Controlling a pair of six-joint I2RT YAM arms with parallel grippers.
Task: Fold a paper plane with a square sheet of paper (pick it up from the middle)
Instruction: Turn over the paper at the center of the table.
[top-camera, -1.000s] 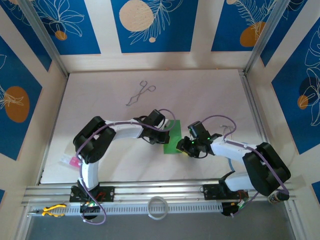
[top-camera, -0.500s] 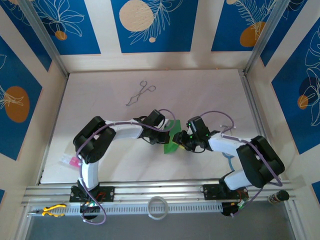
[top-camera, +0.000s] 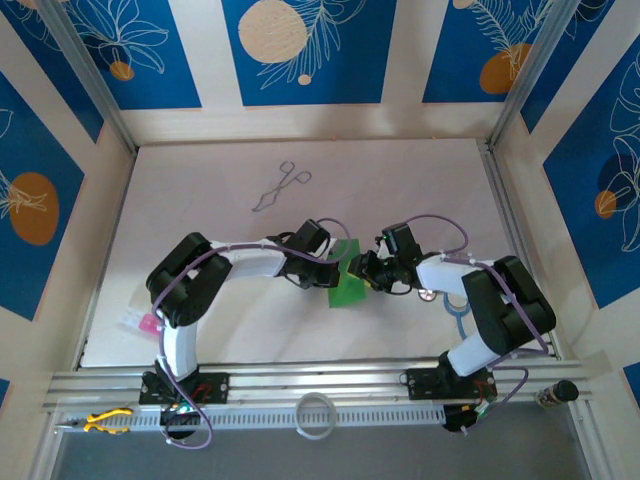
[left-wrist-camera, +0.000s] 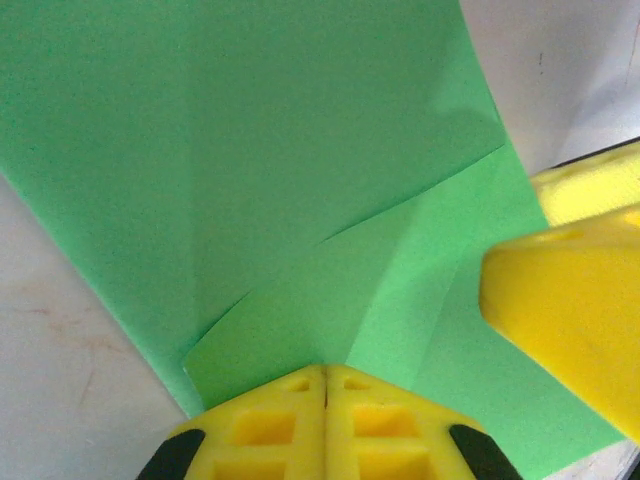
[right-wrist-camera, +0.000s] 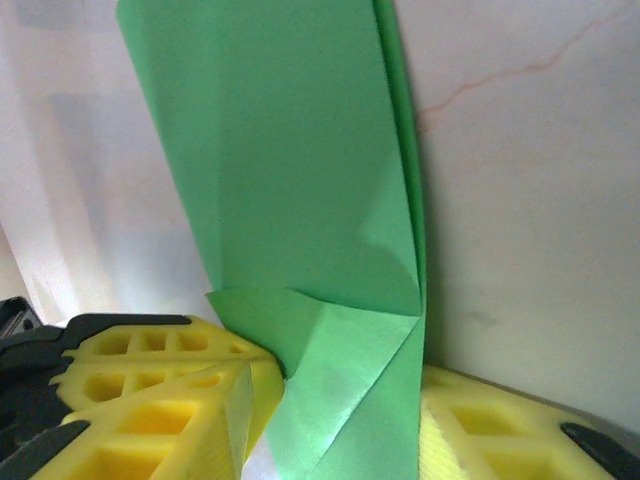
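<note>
The paper (top-camera: 348, 288) lies near the middle of the tabletop (top-camera: 400, 190), between the two grippers, which meet over it from either side. It is bright green and already creased: the left wrist view shows diagonal fold lines and an overlapping flap, and the right wrist view shows a long narrow shape with a folded corner at its near end.

The left gripper (left-wrist-camera: 325, 385) is fully closed, its two yellow fingers pressed together with only a thin seam between them, resting on top of the paper. One yellow finger (left-wrist-camera: 570, 300) of the other arm rests over the sheet's right side in that view.

The right gripper (right-wrist-camera: 340, 400) stands partly open. Its fingers sit on either side of the paper's near end, and the folded flap rises in the gap between them. Whether they press on it I cannot tell.

A pair of forceps (top-camera: 280, 188) lies well apart, toward the far side of the tabletop.
</note>
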